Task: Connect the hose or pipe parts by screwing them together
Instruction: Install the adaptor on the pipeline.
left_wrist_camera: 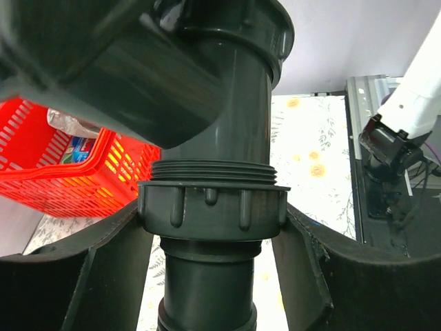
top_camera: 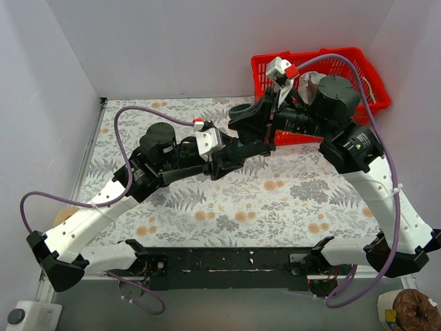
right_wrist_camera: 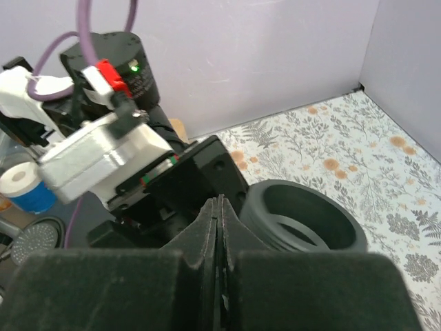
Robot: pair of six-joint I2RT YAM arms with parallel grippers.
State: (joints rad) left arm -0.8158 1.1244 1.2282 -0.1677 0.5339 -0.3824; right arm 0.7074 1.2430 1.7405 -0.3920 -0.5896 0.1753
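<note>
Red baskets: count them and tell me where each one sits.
1. The red basket sits at the table's far right, against the back wall, partly behind the right arm. The arms may hide others.

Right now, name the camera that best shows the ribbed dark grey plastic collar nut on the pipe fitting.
Left wrist: the ribbed dark grey plastic collar nut fills the centre between the left gripper's fingers, bare threads above it. In the top view I cannot make it out; the right wrist shows only a round open end.
</note>
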